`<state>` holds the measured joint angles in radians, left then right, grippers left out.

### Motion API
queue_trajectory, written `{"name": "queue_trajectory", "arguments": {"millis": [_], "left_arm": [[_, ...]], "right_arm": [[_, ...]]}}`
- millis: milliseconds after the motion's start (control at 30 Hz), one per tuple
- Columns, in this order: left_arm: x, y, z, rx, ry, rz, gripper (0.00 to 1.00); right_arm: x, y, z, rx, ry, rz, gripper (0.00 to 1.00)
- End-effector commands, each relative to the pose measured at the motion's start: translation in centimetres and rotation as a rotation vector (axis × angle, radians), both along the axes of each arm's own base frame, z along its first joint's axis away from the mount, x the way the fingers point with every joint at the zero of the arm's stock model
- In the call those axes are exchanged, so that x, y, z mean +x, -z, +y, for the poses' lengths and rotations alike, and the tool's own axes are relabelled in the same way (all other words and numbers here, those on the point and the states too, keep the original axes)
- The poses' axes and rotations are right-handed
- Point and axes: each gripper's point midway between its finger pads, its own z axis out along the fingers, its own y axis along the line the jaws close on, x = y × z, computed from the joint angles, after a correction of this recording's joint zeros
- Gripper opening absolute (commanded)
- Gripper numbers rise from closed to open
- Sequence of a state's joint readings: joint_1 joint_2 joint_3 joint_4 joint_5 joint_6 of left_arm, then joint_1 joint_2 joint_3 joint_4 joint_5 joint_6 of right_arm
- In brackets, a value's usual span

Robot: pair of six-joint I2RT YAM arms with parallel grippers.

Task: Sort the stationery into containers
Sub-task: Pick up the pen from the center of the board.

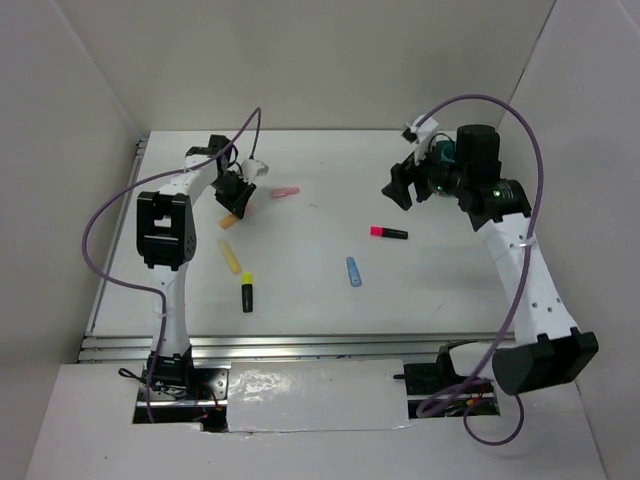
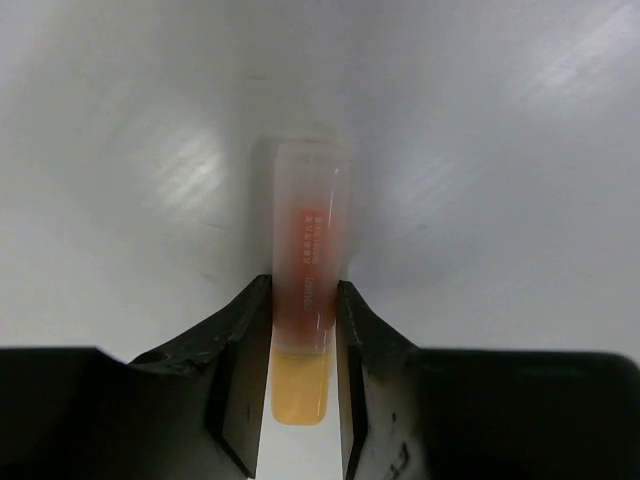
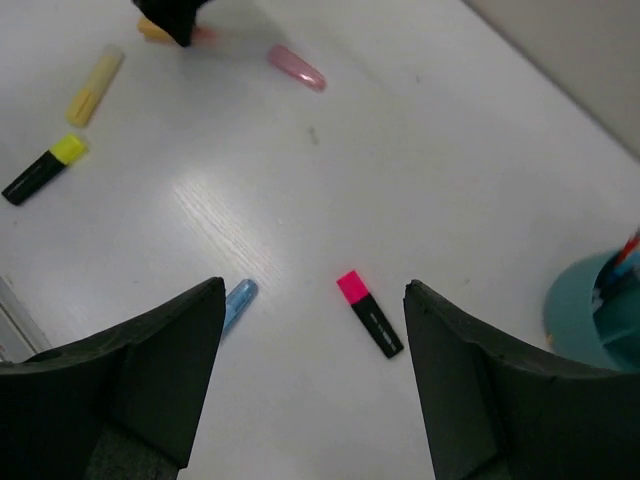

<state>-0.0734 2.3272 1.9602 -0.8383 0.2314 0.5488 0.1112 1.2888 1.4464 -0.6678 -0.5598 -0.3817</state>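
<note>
My left gripper point(image 2: 303, 295) is down at the table, its jaws pressed against both sides of an orange marker point(image 2: 308, 220) that lies on the surface; in the top view the gripper point(image 1: 233, 198) is over the marker point(image 1: 228, 221). My right gripper point(image 3: 315, 330) is open and empty, held above a pink-black highlighter point(image 3: 369, 314). A blue pen point(image 3: 237, 300), a yellow pen point(image 1: 230, 257), a yellow-black highlighter point(image 1: 246, 292) and a pink highlighter point(image 1: 286, 191) lie loose on the table. The teal organiser cup point(image 3: 585, 310) holds a red and blue pen and is half hidden behind the right wrist.
White walls enclose the table on the left, back and right. A metal rail point(image 1: 300, 347) runs along the near edge. Purple cables loop above both arms.
</note>
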Motion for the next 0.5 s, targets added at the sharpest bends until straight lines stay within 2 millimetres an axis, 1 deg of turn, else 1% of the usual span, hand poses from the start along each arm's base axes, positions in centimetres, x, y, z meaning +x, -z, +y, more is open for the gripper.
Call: {"name": "queue_trajectory", "arguments": {"millis": [0,33,67,100,133,167,200,233,267,300,333,367,400,433,467], "left_arm": [[-3.6,-4.2,-3.1,-0.187,-0.066,0.089,0.05],[-4.5,-5.3,-4.0,-0.259,-0.122,0.131,0.0],[-5.6,-6.9,-5.8,-0.383,-0.134,0.178,0.0],[-6.7,-8.7,-6.6,-0.446,-0.156,0.192,0.0],[-7.6,-9.9,-7.6,-0.514,-0.234,0.248,0.0],[-8.1,-12.5,-8.8,-0.59,-0.248,0.238,0.0],[-9.4,-12.5,-9.4,-0.623,-0.378,0.333,0.0],[-9.9,-13.2,-9.9,-0.641,-0.416,0.34,0.0],[-10.2,-15.2,-10.4,-0.666,-0.433,0.297,0.0],[-11.1,-14.9,-10.6,-0.665,-0.503,0.341,0.0],[-11.9,-16.1,-11.2,-0.682,-0.515,0.333,0.0],[-12.4,-16.5,-11.4,-0.685,-0.505,0.326,0.0],[-12.7,-16.9,-11.7,-0.697,-0.531,0.342,0.0],[-13.2,-17.2,-12.0,-0.705,-0.536,0.354,0.0],[-14.1,-17.4,-12.4,-0.714,-0.54,0.381,0.0]], "right_arm": [[-2.6,-2.6,2.1,-0.138,-0.146,-0.202,0.79],[-3.6,-2.3,3.7,-0.166,-0.203,-0.228,0.8],[-4.1,-2.8,3.8,-0.202,-0.198,-0.273,0.82],[-4.2,-3.2,4.3,-0.237,-0.219,-0.333,0.82],[-5.3,-3.1,5.6,-0.251,-0.266,-0.364,0.82],[-5.2,-3.2,5.9,-0.286,-0.272,-0.408,0.82],[-6.1,-3.1,7.3,-0.29,-0.321,-0.432,0.82],[-6.6,-3.3,8.0,-0.295,-0.341,-0.457,0.81],[-6.9,-3.6,8.8,-0.307,-0.368,-0.489,0.8],[-7.3,-3.6,9.6,-0.312,-0.398,-0.509,0.79],[-8.3,-3.5,11.2,-0.329,-0.462,-0.545,0.75],[-8.8,-3.3,12.2,-0.342,-0.5,-0.564,0.72],[-9.1,-2.9,13.0,-0.363,-0.534,-0.58,0.68],[-9.3,-2.0,14.2,-0.387,-0.577,-0.58,0.63],[-10.3,-1.4,15.6,-0.417,-0.646,-0.605,0.61]]}}
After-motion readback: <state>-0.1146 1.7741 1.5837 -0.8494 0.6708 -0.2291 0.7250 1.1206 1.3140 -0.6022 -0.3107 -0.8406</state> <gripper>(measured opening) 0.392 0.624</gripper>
